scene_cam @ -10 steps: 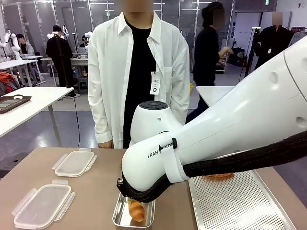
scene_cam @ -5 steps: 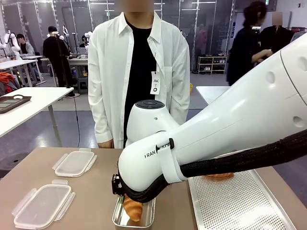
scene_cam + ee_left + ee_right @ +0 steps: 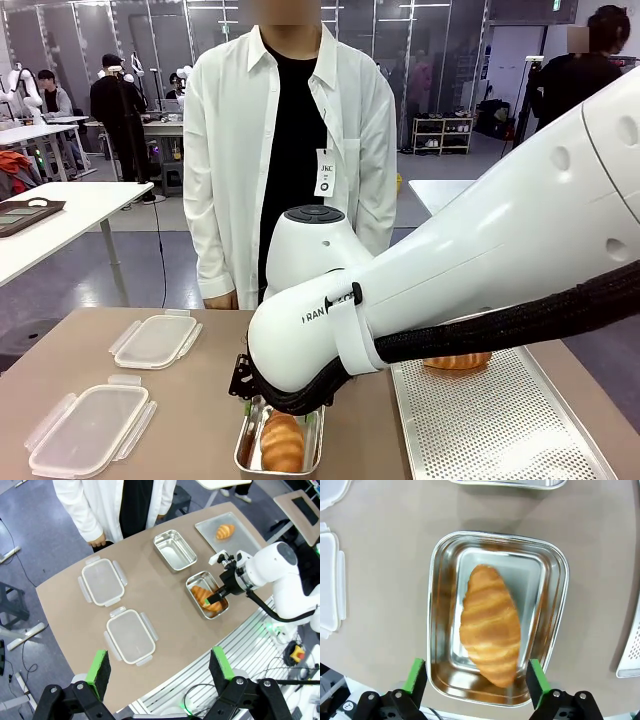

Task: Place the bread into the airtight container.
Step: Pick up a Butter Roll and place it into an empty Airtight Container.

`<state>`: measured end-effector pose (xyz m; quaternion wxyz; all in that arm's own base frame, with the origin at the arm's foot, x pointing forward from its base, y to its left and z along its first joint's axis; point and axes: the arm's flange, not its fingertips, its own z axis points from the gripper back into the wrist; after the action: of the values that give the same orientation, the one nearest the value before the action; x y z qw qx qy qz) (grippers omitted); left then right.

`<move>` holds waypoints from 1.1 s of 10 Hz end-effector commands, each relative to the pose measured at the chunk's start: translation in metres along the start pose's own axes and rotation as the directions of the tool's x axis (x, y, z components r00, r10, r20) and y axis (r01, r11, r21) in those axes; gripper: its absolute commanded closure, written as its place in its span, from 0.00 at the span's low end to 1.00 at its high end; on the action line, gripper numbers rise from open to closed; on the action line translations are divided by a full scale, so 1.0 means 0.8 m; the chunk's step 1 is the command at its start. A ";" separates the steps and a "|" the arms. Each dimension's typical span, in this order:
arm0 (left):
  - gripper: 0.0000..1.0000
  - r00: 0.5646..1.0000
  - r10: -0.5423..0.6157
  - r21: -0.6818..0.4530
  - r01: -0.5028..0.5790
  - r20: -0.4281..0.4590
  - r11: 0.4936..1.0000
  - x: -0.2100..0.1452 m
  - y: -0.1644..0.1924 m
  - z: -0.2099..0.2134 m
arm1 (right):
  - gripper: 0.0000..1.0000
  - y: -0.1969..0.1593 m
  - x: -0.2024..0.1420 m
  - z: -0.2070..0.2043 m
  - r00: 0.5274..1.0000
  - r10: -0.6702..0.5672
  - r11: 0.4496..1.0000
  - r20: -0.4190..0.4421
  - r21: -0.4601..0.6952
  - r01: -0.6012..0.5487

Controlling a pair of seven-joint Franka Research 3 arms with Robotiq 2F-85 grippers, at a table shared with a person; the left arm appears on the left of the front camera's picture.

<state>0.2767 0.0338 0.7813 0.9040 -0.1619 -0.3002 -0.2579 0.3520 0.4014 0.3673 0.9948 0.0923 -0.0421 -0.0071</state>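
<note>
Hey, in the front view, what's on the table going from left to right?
Near clear lid → far clear lid → steel container holding a croissant → perforated tray with a second croissant.

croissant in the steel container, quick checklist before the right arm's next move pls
1. Golden croissant lying fully inside the shiny rectangular steel container: ok
2. Right claw open, green pads apart from the bread: ok
3. Second croissant ready on the perforated metal tray: ok
4. Second steel container empty: ok
5. Lid fitted on the filled container: not ok, the two clear plastic lids lie on the table
6. Left claw open, high above the table: ok
</note>
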 end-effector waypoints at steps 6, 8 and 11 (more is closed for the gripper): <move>0.00 1.000 -0.022 -0.002 0.022 -0.004 1.000 0.001 0.001 0.002 | 0.00 0.002 -0.004 0.000 1.000 0.004 1.000 0.002 0.001 -0.004; 0.00 1.000 -0.022 -0.002 0.022 -0.004 1.000 0.001 0.001 0.002 | 0.00 0.002 -0.004 0.000 1.000 0.004 1.000 0.002 0.001 -0.004; 0.00 1.000 -0.022 -0.002 0.022 -0.004 1.000 0.001 0.001 0.002 | 0.00 0.002 -0.004 0.000 1.000 0.004 1.000 0.002 0.001 -0.004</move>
<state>0.2767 0.0338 0.7813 0.9040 -0.1619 -0.3003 -0.2579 0.3495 0.4032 0.3671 0.9949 0.0920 -0.0416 -0.0042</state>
